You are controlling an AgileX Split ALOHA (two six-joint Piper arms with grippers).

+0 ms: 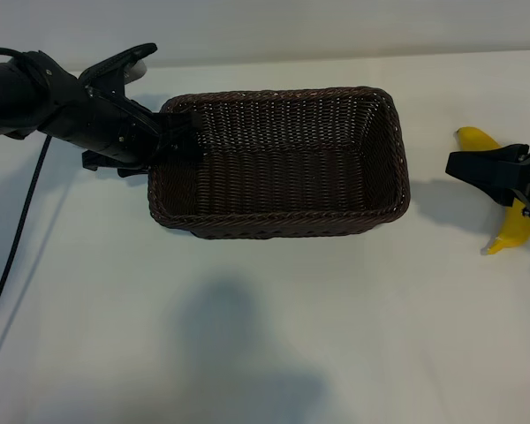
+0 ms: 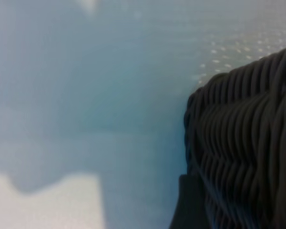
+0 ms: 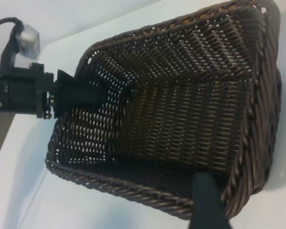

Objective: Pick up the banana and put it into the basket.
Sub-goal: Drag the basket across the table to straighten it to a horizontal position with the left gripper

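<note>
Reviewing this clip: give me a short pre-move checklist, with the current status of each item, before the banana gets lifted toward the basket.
1. Basket empty, room for the banana: ok, only bare wicker shows inside.
2. Banana within the right arm's reach: ok, it lies on the table beyond the basket's right end, under the right gripper.
3. Right gripper closed firmly on the banana: not ok, it is still part open above the fruit.
4. Left gripper clear of the basket: not ok, one finger reaches inside the left wall, so it straddles the rim.
5. Drop path into the basket free: not ok near the left end, ok elsewhere.
</note>
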